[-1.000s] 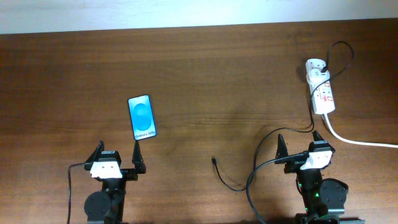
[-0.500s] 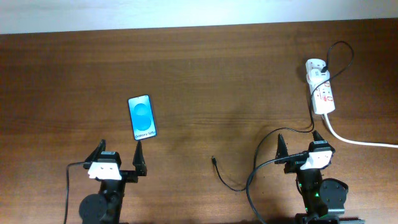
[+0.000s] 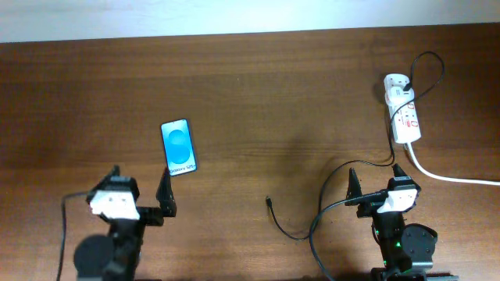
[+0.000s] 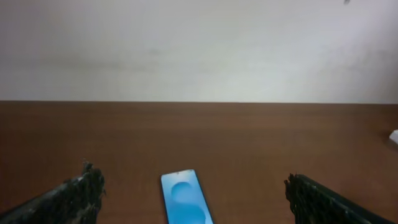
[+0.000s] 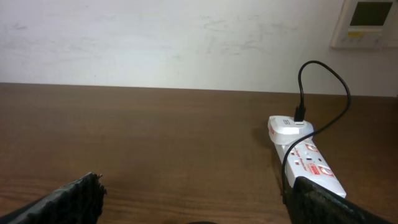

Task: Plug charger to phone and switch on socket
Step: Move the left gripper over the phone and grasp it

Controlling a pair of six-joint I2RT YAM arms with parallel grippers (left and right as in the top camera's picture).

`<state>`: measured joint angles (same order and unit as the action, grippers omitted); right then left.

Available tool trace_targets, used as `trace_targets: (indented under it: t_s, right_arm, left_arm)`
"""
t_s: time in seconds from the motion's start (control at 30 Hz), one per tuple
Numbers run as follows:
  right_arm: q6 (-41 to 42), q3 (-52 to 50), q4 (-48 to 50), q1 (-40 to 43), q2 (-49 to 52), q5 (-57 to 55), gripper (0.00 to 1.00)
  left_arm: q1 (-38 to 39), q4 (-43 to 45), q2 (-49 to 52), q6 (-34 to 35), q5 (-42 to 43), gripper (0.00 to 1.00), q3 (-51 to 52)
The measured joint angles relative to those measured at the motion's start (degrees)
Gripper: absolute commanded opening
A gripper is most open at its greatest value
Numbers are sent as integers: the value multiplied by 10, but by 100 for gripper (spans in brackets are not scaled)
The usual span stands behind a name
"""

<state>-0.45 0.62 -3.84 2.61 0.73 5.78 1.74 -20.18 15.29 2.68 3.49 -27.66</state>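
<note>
- Desk (image 3: 250, 94): dark brown wood, grain running left-right, matte w/ a faint sheen. Fills nearly the whole overhead view.
- Pale strip (image 3: 234, 16) along top of overhead view, just past desk's far edge. It's the wall.
- Wall (image 4: 199, 50): plain off-white, straight behind desk, w/ faint scuffs & smudges. Seen in both wrist views.
- Wall panel (image 5: 368, 23): small beige box w/ dark display window, mounted high on the wall, upper right of right wrist view, cut off by frame edge.
- Light: soft, even, no hard shadows on desk. Wall looks greyer in left wrist view.
</note>
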Motion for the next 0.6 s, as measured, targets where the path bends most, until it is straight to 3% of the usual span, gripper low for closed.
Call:
trace_targets:
  t_s: [0.43,0.6]
  right_arm:
    - [0,0,0,0,1,0,98]
    - [0,0,0,0,1,0,98]
  left_arm:
    - [15,-234,430,66,10,99,-355]
    - [45,-248,553,71,10,99,-425]
